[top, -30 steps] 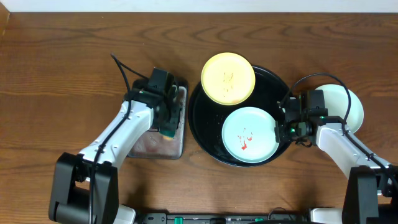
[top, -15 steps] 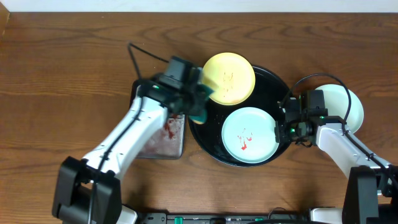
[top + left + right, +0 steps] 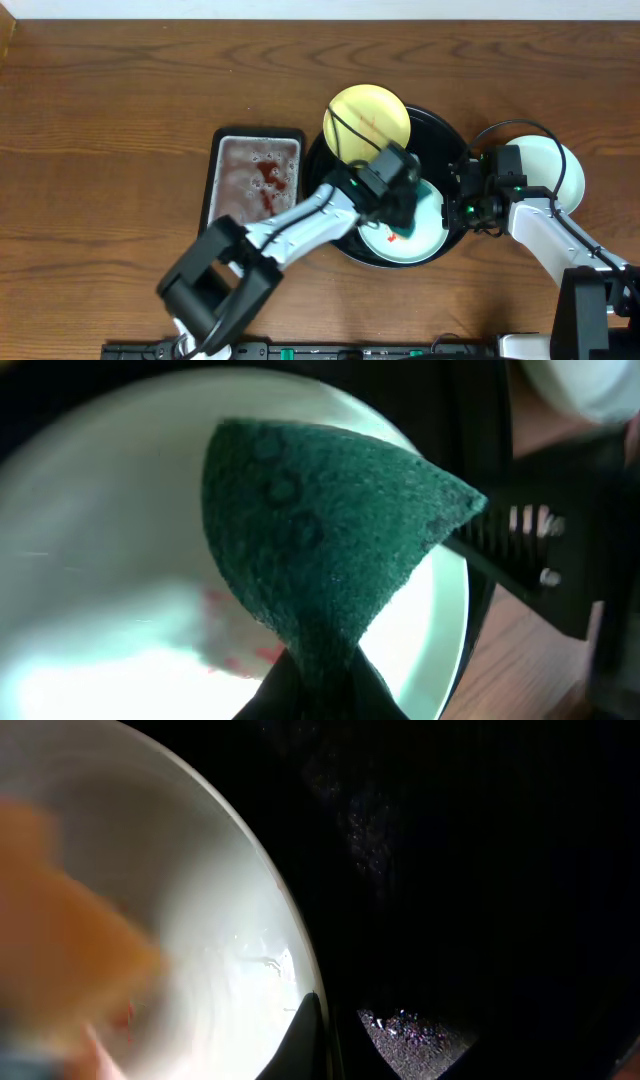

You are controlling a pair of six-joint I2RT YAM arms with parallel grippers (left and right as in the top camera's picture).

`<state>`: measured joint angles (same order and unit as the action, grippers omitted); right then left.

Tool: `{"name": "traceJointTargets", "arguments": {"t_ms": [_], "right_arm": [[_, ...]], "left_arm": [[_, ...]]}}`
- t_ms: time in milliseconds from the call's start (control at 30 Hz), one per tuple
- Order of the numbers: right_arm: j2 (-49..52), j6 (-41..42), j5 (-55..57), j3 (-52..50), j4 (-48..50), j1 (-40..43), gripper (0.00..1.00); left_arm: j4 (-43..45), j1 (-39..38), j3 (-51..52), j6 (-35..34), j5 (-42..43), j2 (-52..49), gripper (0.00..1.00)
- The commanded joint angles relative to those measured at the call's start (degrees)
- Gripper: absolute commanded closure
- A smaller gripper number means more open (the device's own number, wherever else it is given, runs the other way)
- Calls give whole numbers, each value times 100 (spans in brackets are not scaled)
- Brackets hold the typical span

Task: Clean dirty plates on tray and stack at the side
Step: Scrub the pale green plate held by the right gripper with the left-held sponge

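The left pincer (image 3: 408, 212) is pinching a green sponge (image 3: 320, 540) against the smeared mint plate (image 3: 90, 580), lying near in the black tray (image 3: 440, 135), while the right pincer (image 3: 462, 210) is gripping its right rim. Scrubbing is under way; next, the sponge is needing sweeps across the red smears (image 3: 240, 655)

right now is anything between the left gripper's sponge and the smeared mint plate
Nothing visible: the sponge in the left gripper is right over the mint plate, red smears showing beneath it. The right gripper sits aside at the plate's right rim.
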<state>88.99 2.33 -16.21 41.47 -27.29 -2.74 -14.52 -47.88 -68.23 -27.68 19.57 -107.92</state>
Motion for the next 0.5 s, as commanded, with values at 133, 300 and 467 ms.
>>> {"name": "traceJointTargets", "arguments": {"t_ms": [133,300,467], "right_arm": [[28,85,-76,-35,-79,-79,99],[28,83,-76,-35,-79,-79,99],[28,83,-76,-35,-79,-79,99]], "left_arm": [[-483,-61,-57,55,-1154,-385,93],[-1266,168,-114,280,-1641,-317,93],[-1408,297,-177,498,-1429,76,93]]}}
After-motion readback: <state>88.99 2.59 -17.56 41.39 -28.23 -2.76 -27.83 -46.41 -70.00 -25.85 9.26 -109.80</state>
